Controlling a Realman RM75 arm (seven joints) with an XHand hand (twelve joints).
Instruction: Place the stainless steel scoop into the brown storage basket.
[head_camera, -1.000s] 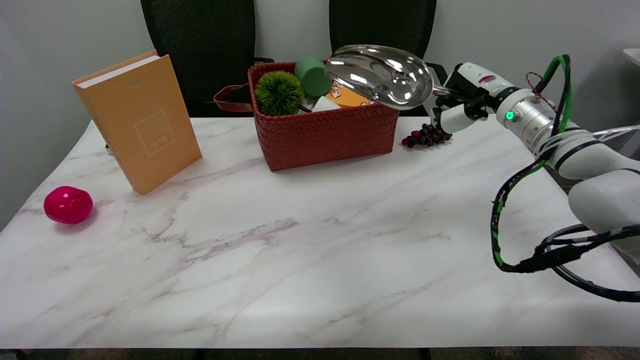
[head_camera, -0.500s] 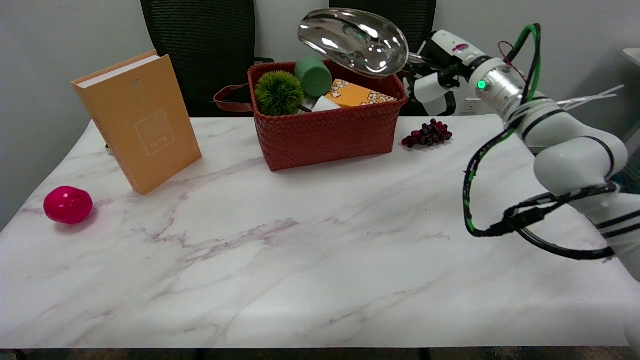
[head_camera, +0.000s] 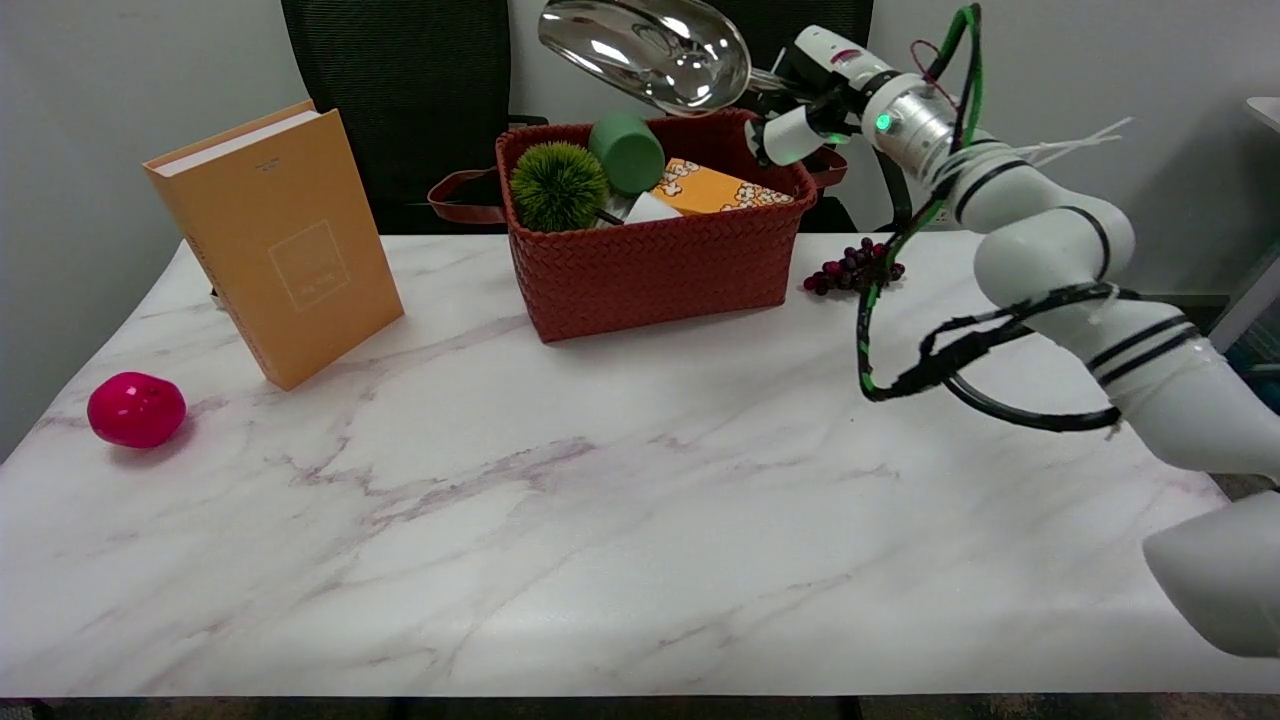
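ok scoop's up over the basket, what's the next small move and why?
Probably lower it a little toward the basket's open top before letting go. The robot hand holds the stainless steel scoop by its handle, bowl in the air above the brown storage basket, clear of the rim. The basket already holds a green cylinder, a spiky green ball and an orange box, so a drop from here might bounce out.

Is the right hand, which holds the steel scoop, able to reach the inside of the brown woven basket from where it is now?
Probably yes. The right hand holds the shiny stainless steel scoop in the air over the brown woven basket, whose top is open. The green cylinder and spiky green ball inside leave little room.
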